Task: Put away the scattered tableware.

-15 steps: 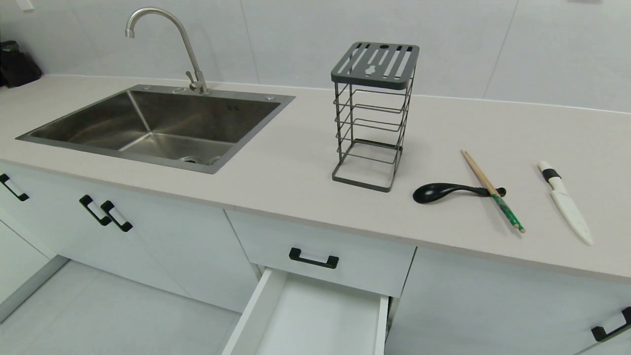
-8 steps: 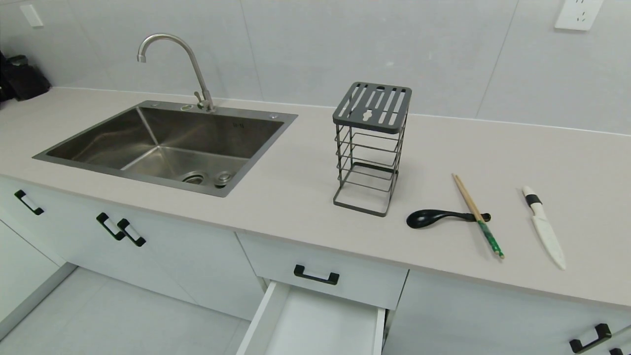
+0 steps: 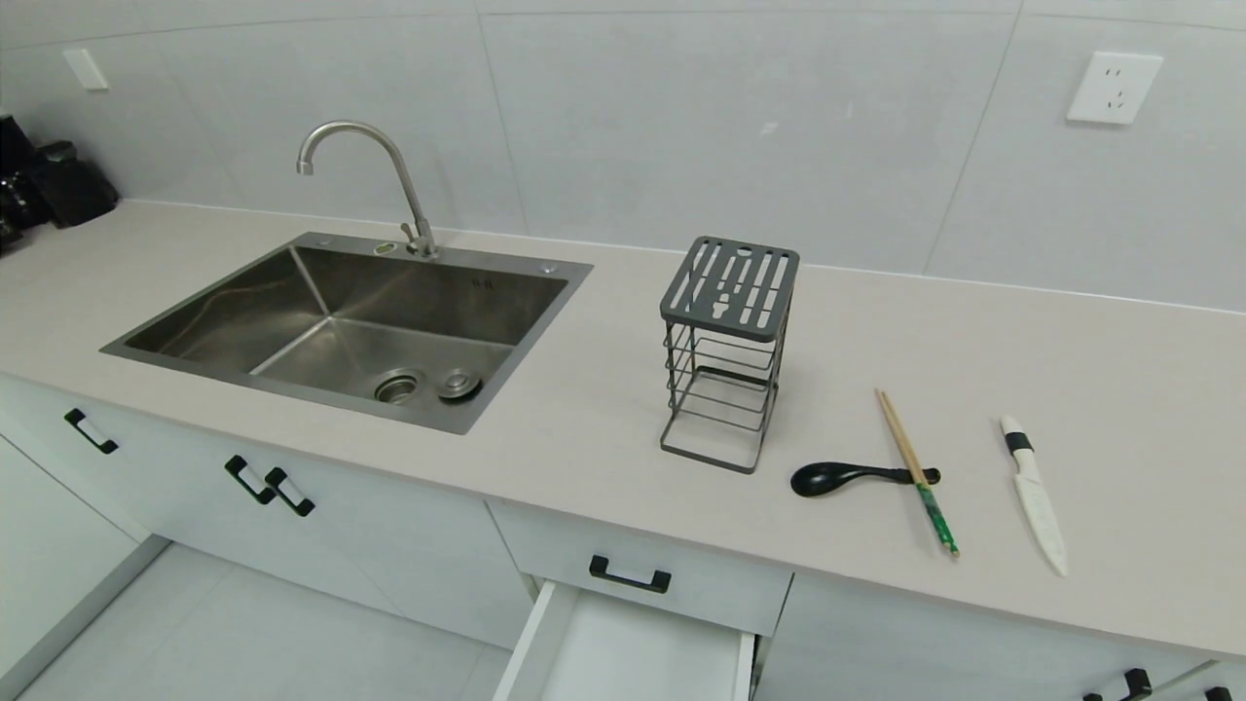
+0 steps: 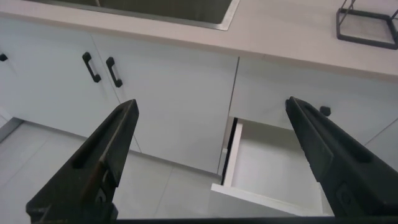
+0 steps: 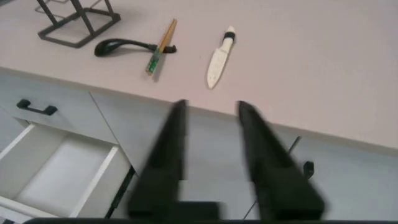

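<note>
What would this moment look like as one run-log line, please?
stage: nothing stowed | spoon, chopsticks, knife: on counter right of rack | left gripper: open | right gripper: open | drawer: open

Spoon, chopsticks, knife flat on countertop

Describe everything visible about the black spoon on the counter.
The black spoon is glossy and one piece: a deep oval bowl and a curved handle. It lies on the pale counter, right of the wire rack, bowl toward the rack. The chopsticks lie across its handle near the far end.
</note>
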### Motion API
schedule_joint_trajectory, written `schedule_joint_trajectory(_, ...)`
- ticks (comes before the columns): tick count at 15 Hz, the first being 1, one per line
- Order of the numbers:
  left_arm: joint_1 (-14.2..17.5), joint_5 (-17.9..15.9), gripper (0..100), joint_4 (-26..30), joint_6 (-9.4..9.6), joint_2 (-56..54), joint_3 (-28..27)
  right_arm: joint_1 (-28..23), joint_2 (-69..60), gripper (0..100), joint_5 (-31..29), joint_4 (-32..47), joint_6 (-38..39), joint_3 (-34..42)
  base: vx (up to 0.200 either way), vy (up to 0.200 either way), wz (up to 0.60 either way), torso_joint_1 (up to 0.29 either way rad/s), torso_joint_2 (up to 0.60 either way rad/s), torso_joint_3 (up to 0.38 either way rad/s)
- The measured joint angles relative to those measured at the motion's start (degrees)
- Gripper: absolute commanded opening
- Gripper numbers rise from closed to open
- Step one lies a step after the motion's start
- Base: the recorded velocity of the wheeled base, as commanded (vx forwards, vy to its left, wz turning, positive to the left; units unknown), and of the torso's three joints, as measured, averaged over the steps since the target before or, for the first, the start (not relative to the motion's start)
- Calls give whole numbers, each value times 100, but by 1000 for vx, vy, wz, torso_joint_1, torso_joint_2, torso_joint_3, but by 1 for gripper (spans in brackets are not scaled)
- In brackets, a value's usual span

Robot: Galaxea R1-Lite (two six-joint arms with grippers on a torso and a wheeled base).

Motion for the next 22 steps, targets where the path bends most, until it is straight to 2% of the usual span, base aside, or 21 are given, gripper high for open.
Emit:
schedule_joint_trajectory(12, 0, -2, 100, 6, 2, 0, 0, -2, 0, 100, -2, -57, 135, 0, 0, 0, 0, 11, -20, -12)
schedule_joint_trajectory(16, 0, 0, 100, 6, -2, 0, 0, -2, 0, 100, -20, -536, 152, 0, 0, 0, 0, 0, 0, 0)
schedule_joint_trajectory(20, 0, 0, 100, 6, 2, 0, 0, -2, 0, 100, -22, -372, 149, 0, 0, 0, 0, 0, 0, 0)
schedule_joint_trajectory(22, 0, 0, 100, 6, 0, 0, 0, -2, 0, 100, -20, -1015, 146, 0, 0, 0, 0, 0, 0, 0)
